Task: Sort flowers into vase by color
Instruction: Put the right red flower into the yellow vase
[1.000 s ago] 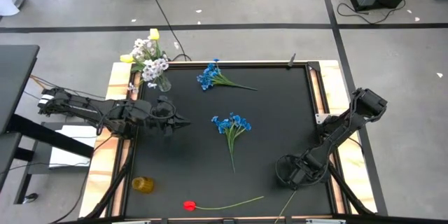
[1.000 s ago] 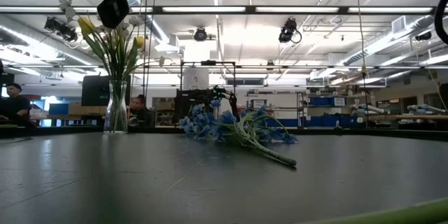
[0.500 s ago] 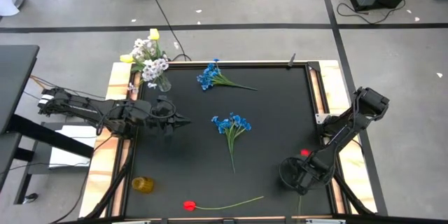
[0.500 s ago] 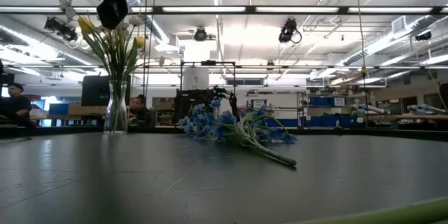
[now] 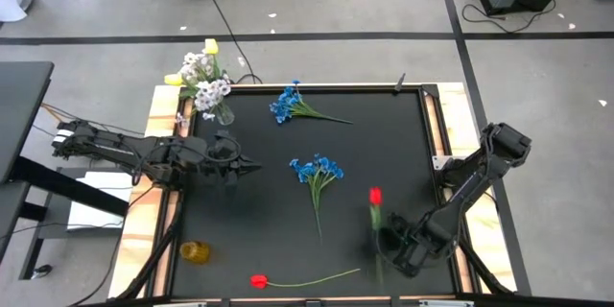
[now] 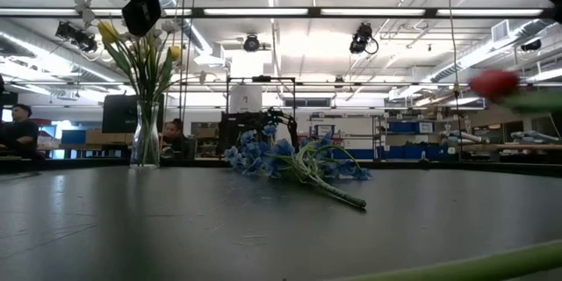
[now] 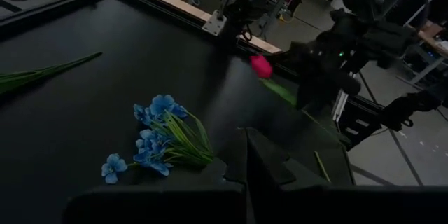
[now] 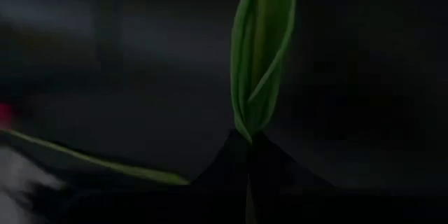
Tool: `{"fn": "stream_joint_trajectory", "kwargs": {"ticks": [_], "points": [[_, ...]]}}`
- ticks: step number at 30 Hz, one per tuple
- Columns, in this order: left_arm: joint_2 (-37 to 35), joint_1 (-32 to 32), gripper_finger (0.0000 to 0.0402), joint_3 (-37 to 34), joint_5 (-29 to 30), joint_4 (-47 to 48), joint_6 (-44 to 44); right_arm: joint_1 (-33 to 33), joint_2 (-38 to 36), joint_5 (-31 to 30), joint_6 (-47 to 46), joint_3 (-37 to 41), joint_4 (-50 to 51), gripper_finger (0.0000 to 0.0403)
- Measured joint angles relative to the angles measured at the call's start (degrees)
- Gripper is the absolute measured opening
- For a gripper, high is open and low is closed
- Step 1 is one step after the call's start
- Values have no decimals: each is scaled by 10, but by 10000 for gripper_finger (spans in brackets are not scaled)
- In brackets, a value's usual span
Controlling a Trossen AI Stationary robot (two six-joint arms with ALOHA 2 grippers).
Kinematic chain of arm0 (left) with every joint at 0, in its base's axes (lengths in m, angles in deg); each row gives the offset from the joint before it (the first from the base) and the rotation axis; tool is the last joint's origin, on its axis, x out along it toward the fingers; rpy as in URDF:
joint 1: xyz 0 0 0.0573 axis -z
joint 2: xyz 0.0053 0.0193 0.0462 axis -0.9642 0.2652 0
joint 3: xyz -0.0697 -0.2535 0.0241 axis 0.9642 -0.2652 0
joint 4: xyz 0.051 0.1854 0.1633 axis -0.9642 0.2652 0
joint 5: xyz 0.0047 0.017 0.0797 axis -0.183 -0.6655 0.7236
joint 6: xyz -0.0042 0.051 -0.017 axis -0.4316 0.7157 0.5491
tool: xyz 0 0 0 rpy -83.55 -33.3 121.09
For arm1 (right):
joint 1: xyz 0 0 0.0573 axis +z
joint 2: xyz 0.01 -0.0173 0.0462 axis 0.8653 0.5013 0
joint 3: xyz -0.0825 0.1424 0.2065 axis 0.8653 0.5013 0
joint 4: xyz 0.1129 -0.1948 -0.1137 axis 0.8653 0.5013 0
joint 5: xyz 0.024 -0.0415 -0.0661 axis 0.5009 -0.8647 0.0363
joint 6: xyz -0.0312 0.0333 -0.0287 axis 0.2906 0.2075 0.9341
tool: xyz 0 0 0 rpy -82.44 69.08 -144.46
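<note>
At the far left corner of the dark counter (image 5: 403,144) stands a clear glass vase (image 5: 223,113). It already holds white blossom clusters (image 5: 206,79) and yellow tulips (image 5: 211,47), so it seems to be the light-coloured bunch. Near it, over the left side of the counter, the left claw (image 5: 247,166) hangs clenched and empty. A small amber glass (image 5: 195,252) sits close to the near left corner.

More to the middle lie two blue flower bunches: one (image 5: 288,103) near the far edge, one (image 5: 317,170) at the centre, its thin stalk pointing toward the near edge. Along the near edge lies a red tulip on the counter (image 5: 259,281), its long green stalk running to the right.

At the right, the right claw (image 5: 389,242) is clenched on the green stalk of the second red tulip (image 5: 375,196), and it grips around the middle of the stalk. From the claw, the long axis runs toward the far edge, with the bloom raised above the counter.

The vase lies far across the counter from this claw, and the left arm is much nearer to it. I judge that a long carry or a hand-over is needed. The stalks look thin and bendy like plastic, the blooms smooth and egg-shaped, and the blue clusters small and frilly.
</note>
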Motion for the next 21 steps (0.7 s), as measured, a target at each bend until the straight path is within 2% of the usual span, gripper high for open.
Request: {"fn": "stream_joint_trajectory", "kwargs": {"ticks": [4, 7, 11, 15, 18, 21], "points": [[0, 0, 21, 0, 0, -36, 1, -38, -1, -94, 66, -27, 1, 8], [0, -2, 66, 0, 0, -70, -7, -76, -1, -135, 169, -56, -10, 8], [0, -11, 138, 0, 0, -71, -32, -134, -1, -177, 353, -103, -42, 8], [8, -10, 194, 0, -1, -94, -39, -193, -2, -176, 566, -146, -126, 8], [32, -9, 219, 0, -25, -143, -41, -235, -2, -143, 720, -158, -227, 8], [69, -9, 232, 0, -56, -220, -30, -270, -2, -97, 822, -162, -311, 8]]}}
